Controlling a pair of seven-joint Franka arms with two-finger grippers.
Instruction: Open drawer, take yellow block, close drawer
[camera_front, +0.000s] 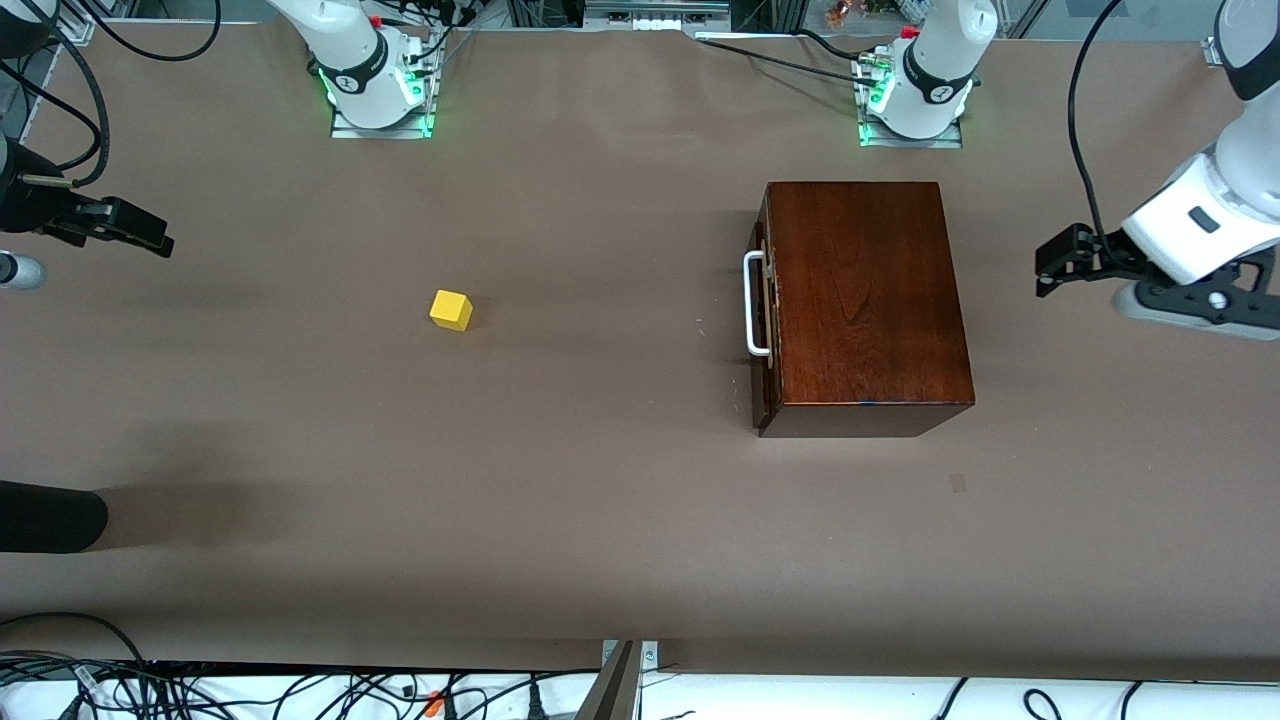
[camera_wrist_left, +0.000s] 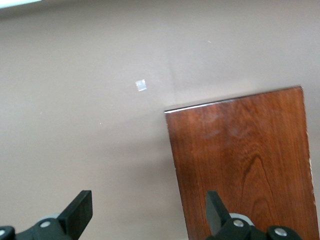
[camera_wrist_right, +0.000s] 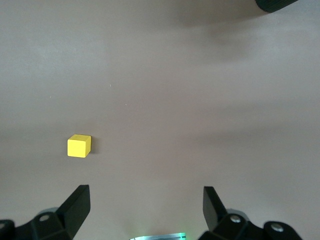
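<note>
Sitting shut in one dark wooden box (camera_front: 865, 300), toward the left arm's end of the tabletop (camera_front: 600, 520), one drawer (camera_front: 764, 310) is showing its white handle (camera_front: 756, 305); its contents are hidden. One yellow block (camera_front: 451, 310) is lying on the bare tabletop, well apart from the box, toward the right arm's end. Two grippers are raised: left gripper (camera_wrist_left: 147, 212) hanging over the box's edge, jaws released; right gripper (camera_wrist_right: 145, 207) hovering near the block, jaws released.

Wooden box (camera_front: 865, 300) on table (camera_front: 600, 520), toward left arm's end, drawer (camera_front: 764, 310) shut; handle (camera_front: 755, 305) faces right arm's end. Block (camera_front: 451, 310) on table toward right arm's end, well apart from box.
</note>
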